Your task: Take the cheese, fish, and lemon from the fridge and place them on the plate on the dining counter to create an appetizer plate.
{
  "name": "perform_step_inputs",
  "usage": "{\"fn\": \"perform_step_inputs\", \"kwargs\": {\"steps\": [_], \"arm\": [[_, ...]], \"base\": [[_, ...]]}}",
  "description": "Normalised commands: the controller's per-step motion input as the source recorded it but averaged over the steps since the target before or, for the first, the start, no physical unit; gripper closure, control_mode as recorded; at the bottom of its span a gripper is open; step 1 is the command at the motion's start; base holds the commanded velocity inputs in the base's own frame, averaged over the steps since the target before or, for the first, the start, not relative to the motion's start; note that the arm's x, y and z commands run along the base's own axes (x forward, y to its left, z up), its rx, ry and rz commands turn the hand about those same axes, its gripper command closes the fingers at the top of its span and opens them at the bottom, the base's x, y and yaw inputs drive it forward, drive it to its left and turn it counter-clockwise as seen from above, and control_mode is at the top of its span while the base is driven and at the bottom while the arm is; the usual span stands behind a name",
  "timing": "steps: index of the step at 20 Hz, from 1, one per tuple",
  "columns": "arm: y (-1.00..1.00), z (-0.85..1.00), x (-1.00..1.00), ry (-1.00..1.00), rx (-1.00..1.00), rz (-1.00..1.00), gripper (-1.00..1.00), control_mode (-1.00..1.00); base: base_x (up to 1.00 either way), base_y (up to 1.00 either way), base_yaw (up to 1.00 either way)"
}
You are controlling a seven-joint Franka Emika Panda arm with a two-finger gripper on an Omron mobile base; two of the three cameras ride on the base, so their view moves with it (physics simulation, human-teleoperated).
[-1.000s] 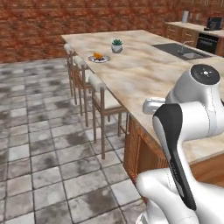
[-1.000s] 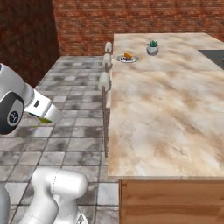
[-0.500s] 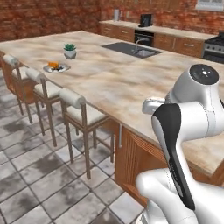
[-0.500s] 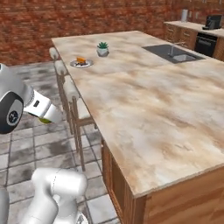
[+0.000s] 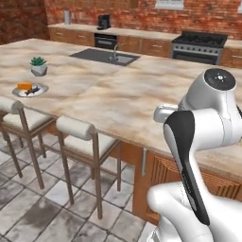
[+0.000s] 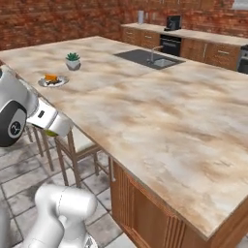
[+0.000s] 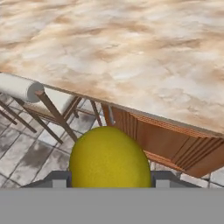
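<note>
This is a kitchen with red brick walls and a grey stone tile floor (image 5: 42,208). A long dining counter (image 5: 118,94) with a beige marbled top runs across the room. A dark sink (image 5: 105,56) with a tap is set into it. Padded stools (image 5: 80,137) stand along its near side.

Far along the counter sits the plate (image 5: 29,90). The orange cheese (image 5: 23,86) lies on it, with something dark beside it that is too small to tell. Just behind the plate is a small grey pot with a green plant (image 5: 38,66).

The left base view shows a black stove (image 5: 202,41) and brown cabinets by the back wall. The right base view shows the same plate (image 6: 52,81) and plant (image 6: 73,61) from the other side, and a coffee machine (image 6: 172,22) on the wall counter.

The hand view shows the lemon (image 7: 110,159) up close. It sits big and yellow between the jaws of the gripper (image 7: 109,180), which are closed on its two sides. Behind it are the counter edge (image 7: 144,114) and a stool (image 7: 30,94). In the right base view a bit of yellow-green (image 6: 50,131) peeks out under the hand, off the near side of the counter, above a stool.
</note>
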Motion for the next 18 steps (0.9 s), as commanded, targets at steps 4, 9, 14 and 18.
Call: {"fn": "perform_step_inputs", "kwargs": {"steps": [4,9,14,18], "arm": [[0.00,0.00,0.00,0.00,0.00,0.00,1.00,1.00],[0.00,0.00,0.00,0.00,0.00,0.00,1.00,1.00],[0.00,0.00,0.00,0.00,0.00,0.00,1.00,1.00],[0.00,0.00,0.00,0.00,0.00,0.00,1.00,1.00]], "base": [[0.04,1.00,-0.44],[0.00,1.00,-0.41],[0.00,1.00,-0.40],[0.00,1.00,-0.37]]}}
